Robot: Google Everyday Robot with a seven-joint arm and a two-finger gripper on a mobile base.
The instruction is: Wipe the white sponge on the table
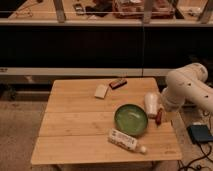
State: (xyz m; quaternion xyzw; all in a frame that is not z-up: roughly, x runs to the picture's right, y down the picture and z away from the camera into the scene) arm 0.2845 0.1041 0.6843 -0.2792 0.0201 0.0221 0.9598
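Note:
The white sponge [101, 91] lies flat on the far middle of the light wooden table [75, 117], next to a small dark brown bar [118, 83]. My white arm [189, 89] reaches in from the right. My gripper [161, 114] hangs below it at the table's right edge, beside the white cup [151, 104] and a reddish object [159, 117]. The gripper is well to the right of the sponge and apart from it. It is mostly hidden by the arm.
A green bowl [131, 120] sits at the table's centre right. A white labelled tube [125, 141] lies near the front edge. A dark device [200, 133] with cables lies on the floor at the right. A dark wall with rails runs behind the table.

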